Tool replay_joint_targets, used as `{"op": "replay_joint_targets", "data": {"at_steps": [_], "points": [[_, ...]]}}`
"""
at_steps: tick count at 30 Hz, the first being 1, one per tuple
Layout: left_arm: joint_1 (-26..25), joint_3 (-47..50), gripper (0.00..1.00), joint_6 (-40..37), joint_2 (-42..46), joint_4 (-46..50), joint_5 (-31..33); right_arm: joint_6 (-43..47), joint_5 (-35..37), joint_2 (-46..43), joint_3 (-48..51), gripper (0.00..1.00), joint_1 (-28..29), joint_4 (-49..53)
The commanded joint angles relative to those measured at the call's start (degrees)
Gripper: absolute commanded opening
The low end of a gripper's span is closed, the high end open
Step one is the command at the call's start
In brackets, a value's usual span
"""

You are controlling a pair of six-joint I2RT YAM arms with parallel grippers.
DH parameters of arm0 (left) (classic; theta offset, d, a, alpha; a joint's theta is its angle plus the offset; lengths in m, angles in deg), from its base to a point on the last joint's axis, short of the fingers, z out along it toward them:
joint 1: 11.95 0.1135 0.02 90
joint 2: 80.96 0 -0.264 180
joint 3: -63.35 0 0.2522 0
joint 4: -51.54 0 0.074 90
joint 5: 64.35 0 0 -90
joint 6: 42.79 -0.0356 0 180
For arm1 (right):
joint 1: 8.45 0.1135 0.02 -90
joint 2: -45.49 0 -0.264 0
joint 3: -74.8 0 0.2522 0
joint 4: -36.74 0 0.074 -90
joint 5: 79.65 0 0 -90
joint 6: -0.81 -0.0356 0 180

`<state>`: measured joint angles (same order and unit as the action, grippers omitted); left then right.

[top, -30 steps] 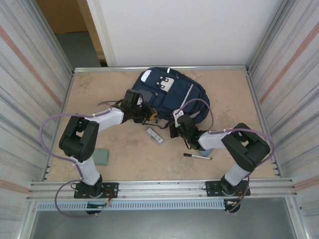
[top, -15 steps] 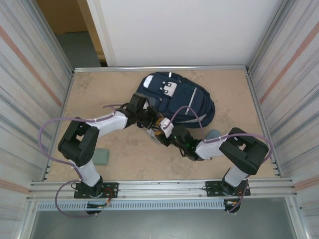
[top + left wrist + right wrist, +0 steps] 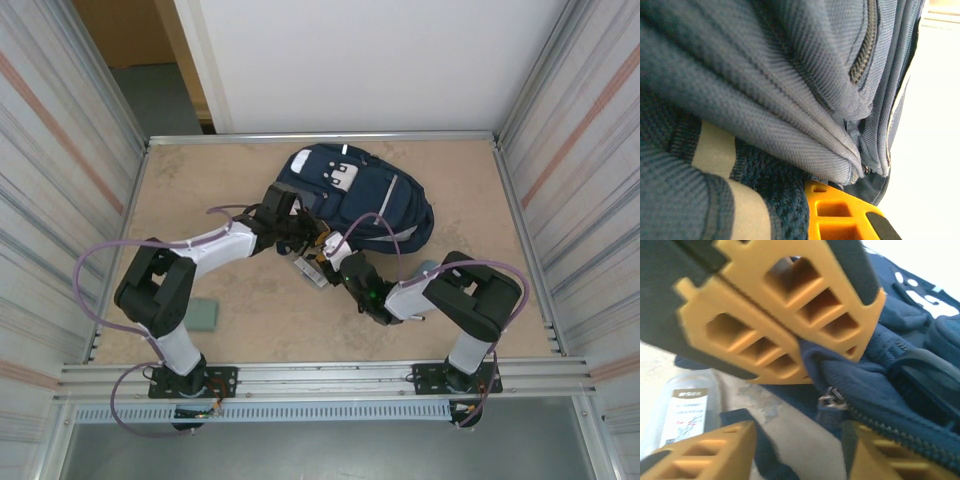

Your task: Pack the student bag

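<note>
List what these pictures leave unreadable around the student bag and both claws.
- Inside the student bag: left wrist view, its own bunched fabric covers it.
- Packet label: right wrist view, print blurred and too small.
- Green item: top view, too small to identify.
- Fabric inside the left claw: right wrist view, folds hide how much is pinched.

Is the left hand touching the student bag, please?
Touching: the right wrist view shows the left hand shut on a fold of the student bag.

Tan tabletop [image 3: 180, 190]. The bag [image 3: 370, 195] lies flat just past both grippers, a small packet [image 3: 309, 271] is right beside the right gripper [image 3: 330, 256], and a green pad [image 3: 205, 315] sits well behind the left gripper [image 3: 311, 237].
</note>
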<state>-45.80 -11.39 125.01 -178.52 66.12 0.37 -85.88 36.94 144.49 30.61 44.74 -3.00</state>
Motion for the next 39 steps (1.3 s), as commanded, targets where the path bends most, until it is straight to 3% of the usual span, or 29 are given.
{"op": "replay_joint_targets", "data": {"at_steps": [1,5,11,20,24,26,28,32,39], "points": [[-1.6,-0.4,0.00,-2.0,4.9,2.6,-1.6,-0.5,5.2,1.8,-2.9,0.38,-1.2,-3.2],[-1.9,-0.9,0.00,-3.2,5.0,3.9,-0.2,-4.2,1.7,0.7,-3.7,0.27,-1.0,-1.2],[-1.6,-2.6,0.00,-4.1,3.4,3.9,-0.4,-6.3,0.2,-0.2,-2.8,0.01,0.1,0.1],[0.2,0.2,0.01,-4.0,3.7,2.5,-1.2,-8.9,-1.6,-5.7,2.1,0.00,0.2,4.1],[0.2,1.0,0.01,-3.5,4.4,2.2,-1.1,-7.0,-6.3,-5.2,3.4,0.21,0.1,1.2],[0.3,1.1,0.01,-2.6,4.6,1.2,-1.4,-7.1,-8.2,-5.4,4.1,0.40,0.1,0.0],[0.0,1.3,0.01,-2.0,5.1,0.5,-1.0,-6.5,-7.3,-4.8,3.8,0.51,0.1,-0.1],[-2.6,3.2,0.00,0.5,7.1,-1.8,3.9,-3.8,-4.4,-2.8,2.3,0.54,-0.6,-1.2],[-4.4,3.3,0.01,1.1,6.1,-3.1,3.6,-5.1,-1.1,-0.1,-0.7,0.58,-3.2,-3.4]]}}
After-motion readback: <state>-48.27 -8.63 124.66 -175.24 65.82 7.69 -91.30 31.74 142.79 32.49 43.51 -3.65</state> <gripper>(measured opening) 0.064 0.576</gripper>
